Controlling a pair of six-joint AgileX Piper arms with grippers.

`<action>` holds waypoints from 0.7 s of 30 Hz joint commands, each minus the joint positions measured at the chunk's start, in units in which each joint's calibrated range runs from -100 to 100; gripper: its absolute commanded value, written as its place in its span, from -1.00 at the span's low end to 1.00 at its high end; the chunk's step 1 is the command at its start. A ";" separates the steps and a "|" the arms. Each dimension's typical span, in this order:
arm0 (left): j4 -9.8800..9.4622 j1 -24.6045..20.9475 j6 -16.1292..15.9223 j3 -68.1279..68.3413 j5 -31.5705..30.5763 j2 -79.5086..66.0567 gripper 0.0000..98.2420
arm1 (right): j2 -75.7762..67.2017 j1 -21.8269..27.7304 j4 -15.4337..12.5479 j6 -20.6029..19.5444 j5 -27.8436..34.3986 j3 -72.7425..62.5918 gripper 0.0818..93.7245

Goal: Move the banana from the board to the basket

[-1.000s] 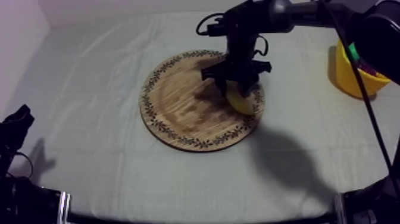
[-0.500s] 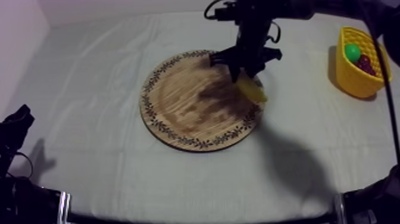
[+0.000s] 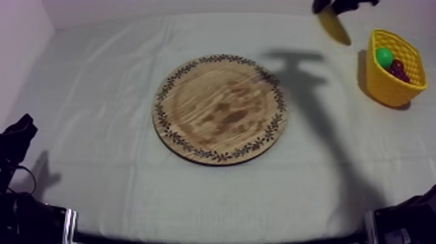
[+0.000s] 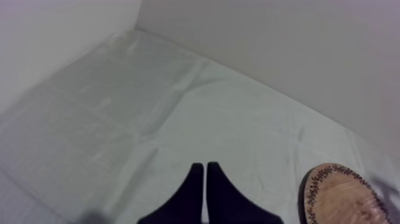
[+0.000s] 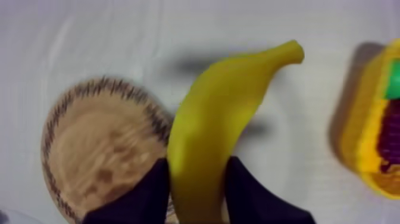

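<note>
The banana hangs in the air at the back right of the table, left of the yellow basket. My right gripper is shut on its upper end. In the right wrist view the banana sits between the two black fingers of my right gripper, above the cloth between the wooden board and the basket. The round wooden board lies bare at the table's middle. My left gripper rests low at the left, and its fingers lie together as a narrow wedge.
The basket holds a green fruit and a small red fruit. The right arm's shadow falls across the cloth from the board's right rim toward the front right. The board's edge lies to the right of my left gripper.
My right gripper has lifted the banana off the board and carried it up and to the back right, toward the basket. The left arm has not moved.
</note>
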 commanded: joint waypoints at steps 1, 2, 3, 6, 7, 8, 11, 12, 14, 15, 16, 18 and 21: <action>-0.02 -0.01 -0.02 0.00 0.00 0.04 -1.00 | -1.24 6.42 -0.36 0.89 0.94 -2.35 -0.40; -0.02 -0.01 -0.02 0.00 0.00 0.04 -1.00 | -1.34 8.04 -0.48 1.19 1.43 -3.40 -0.40; -0.02 -0.01 -0.02 0.00 0.00 0.04 -1.00 | -1.31 9.68 -0.54 1.47 1.77 -4.45 -0.39; -0.02 -0.01 -0.02 0.00 0.00 0.04 -1.00 | -0.52 14.33 -0.56 2.36 2.50 -7.05 -0.39; -0.02 -0.01 -0.02 0.00 0.00 0.04 -1.00 | -0.15 15.74 -0.51 2.62 2.64 -7.60 -0.39; -0.02 -0.01 -0.02 0.00 0.00 0.04 -1.00 | 0.23 17.07 -0.43 2.86 2.67 -7.95 -0.39; -0.02 -0.01 -0.02 0.00 0.00 0.04 -1.00 | 1.35 20.26 0.01 3.40 1.87 -7.21 -0.37; -0.02 -0.01 -0.02 0.00 0.00 0.04 -1.00 | 1.77 21.02 0.28 3.43 1.40 -6.44 -0.36; -0.02 -0.01 -0.02 0.00 0.00 0.04 -1.00 | 2.63 22.02 1.01 3.18 0.50 -4.70 -0.34; -0.02 -0.01 -0.02 0.00 0.00 0.04 -1.00 | 3.05 22.31 1.47 2.92 0.08 -3.82 -0.34; -0.02 -0.01 -0.02 0.00 0.00 0.04 -1.00 | 3.44 22.52 1.94 2.58 -0.34 -2.97 -0.34; -0.02 -0.01 -0.02 0.00 0.00 0.04 -1.00 | 4.09 22.89 2.63 2.06 -1.09 -1.63 -0.33; -0.02 -0.01 -0.02 0.00 0.00 0.04 -1.00 | 4.60 23.51 2.91 1.87 -2.20 -0.15 -0.27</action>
